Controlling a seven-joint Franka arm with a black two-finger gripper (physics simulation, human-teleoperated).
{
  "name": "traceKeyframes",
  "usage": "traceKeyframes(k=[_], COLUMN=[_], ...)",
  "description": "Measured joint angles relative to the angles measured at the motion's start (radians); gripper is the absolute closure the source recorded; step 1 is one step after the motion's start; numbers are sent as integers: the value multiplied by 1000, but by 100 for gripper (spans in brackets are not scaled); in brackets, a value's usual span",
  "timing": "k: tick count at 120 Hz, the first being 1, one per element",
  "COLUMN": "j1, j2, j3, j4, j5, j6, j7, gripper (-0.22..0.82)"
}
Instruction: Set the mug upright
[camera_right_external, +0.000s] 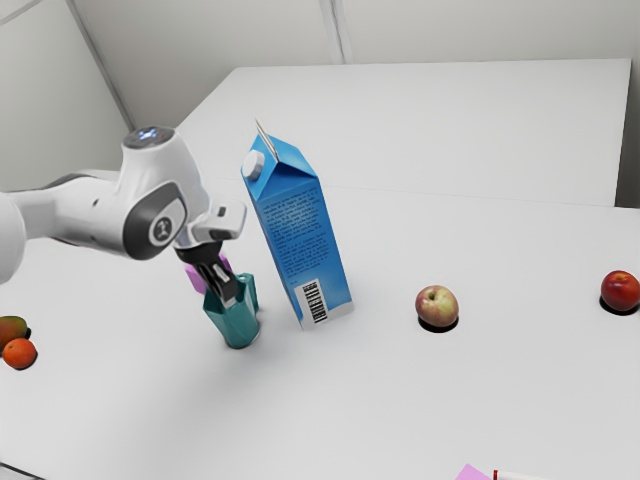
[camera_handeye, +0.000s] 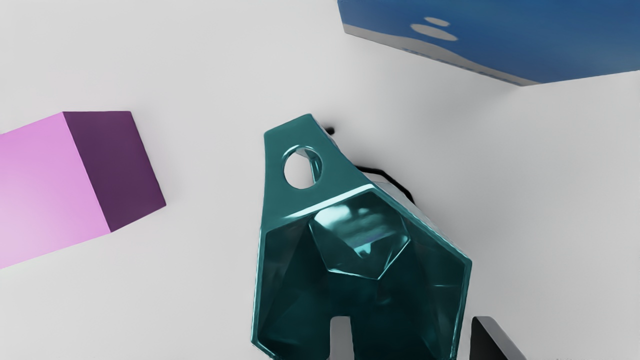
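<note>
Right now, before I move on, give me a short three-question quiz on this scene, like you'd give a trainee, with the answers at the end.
1. Multiple choice. Which thing has one finger of the gripper reaching into its opening?
a) the orange
b) the mug
c) the pink block

2. True or false. Both of the gripper's fingers are inside that thing.

3. Fill in the blank. In the exterior view, the tall blue ____ stands between the mug and the pinkish-yellow apple.

Key: 1. b. 2. False; the other finger is outside, beside the wall. 3. Carton.
</note>
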Motion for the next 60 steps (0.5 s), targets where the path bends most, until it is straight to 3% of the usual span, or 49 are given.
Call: traceKeyframes(k=[17, 27, 60], j1=[2, 3, 31], j2=[-54, -60, -9], j3=[6, 13, 15], j4=[25, 68, 342], j5=[-1, -10, -22], j6=[-38, -83, -344], j7=[-10, -22, -169], gripper=[37, 25, 7])
